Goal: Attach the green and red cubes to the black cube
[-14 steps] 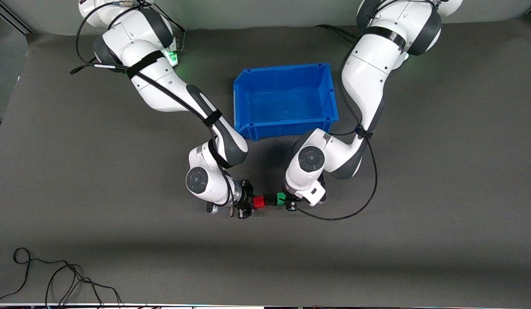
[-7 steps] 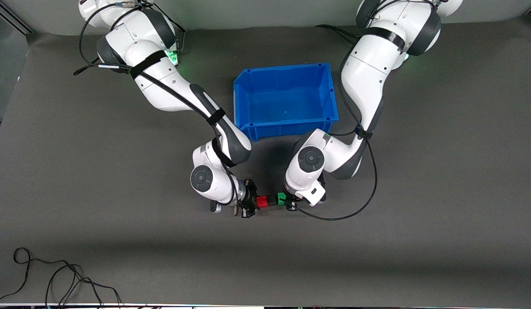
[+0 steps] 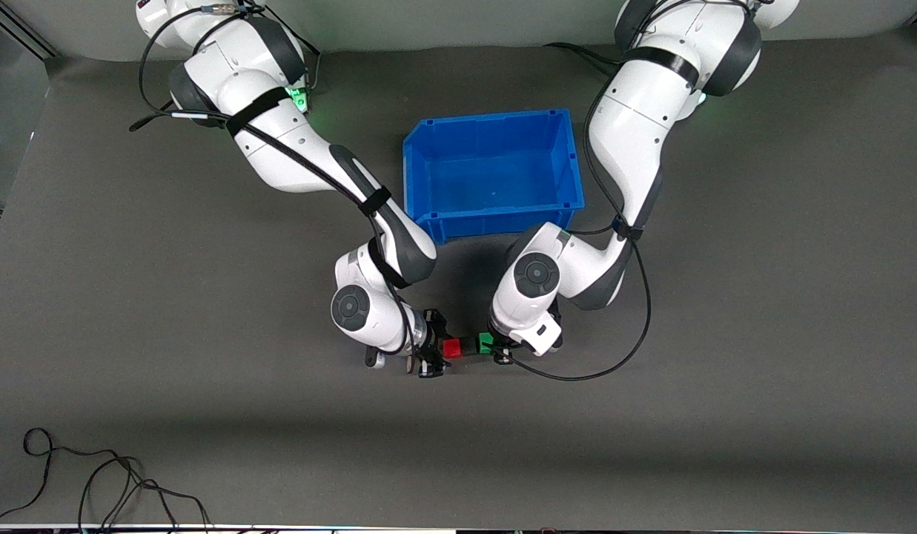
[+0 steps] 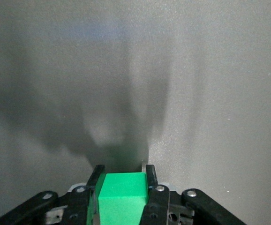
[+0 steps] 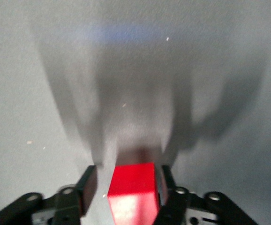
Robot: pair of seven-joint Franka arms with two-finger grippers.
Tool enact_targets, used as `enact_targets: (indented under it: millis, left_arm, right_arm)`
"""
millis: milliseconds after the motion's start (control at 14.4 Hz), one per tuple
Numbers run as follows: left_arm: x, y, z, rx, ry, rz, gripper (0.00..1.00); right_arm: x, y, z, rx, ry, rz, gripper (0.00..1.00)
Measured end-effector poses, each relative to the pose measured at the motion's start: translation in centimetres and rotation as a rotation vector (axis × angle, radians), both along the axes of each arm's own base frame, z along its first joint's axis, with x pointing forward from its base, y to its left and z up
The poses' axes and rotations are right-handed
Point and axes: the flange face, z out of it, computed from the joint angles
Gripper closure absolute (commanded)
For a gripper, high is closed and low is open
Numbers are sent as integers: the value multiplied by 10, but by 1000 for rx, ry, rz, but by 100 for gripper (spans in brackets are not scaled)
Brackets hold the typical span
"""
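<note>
Meeting over the dark grey desk (image 3: 725,311), the two end effectors face each other across a short row of three cubes. The left end effector (image 3: 500,348) is clamped on the green cube (image 3: 486,342); the left wrist view shows its fingers (image 4: 151,178) pressed against both sides of the cube. The right end effector (image 3: 431,354) stands around the red cube (image 3: 451,348), and in the right wrist view a gap shows between one finger (image 5: 87,180) and the cube's side, so its jaws stand parted, not gripping. The black cube (image 3: 468,345) sits between the coloured pair, touching each, green at its 3 o'clock and red at its 9 o'clock in the front view. The empty blue bin (image 3: 421,178) rests at 12 o'clock from the row, farther from the front camera, apart from it. Both forearms flank the bin's nearer corners. A loose black cable (image 3: 110,482) lies coiled near the desk's edge closest to the front camera, at about 8 o'clock, well apart from the cubes.
</note>
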Motion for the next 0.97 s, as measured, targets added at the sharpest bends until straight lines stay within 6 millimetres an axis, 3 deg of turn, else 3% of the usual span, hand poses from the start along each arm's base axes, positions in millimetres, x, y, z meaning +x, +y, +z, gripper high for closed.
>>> enact_targets:
  millis: [69,416,554,762,970]
  left_arm:
    - [1,0,1,-4,-6,0,0]
    - [7,0,10,-10,-30,0,0]
    - [15,5,23,19,-69,-30,0]
    - [38,45,81,96,-54,-174,0]
    - [50,99,148,149,-15,-355,0]
  right_arm:
    - [1,1,2,3,-4,0,2]
    - [7,4,13,16,-26,-1,1]
    - [10,6,22,25,-41,-2,1]
    - [17,10,45,40,-61,4,0]
    - [24,2,97,-6,-52,48,0]
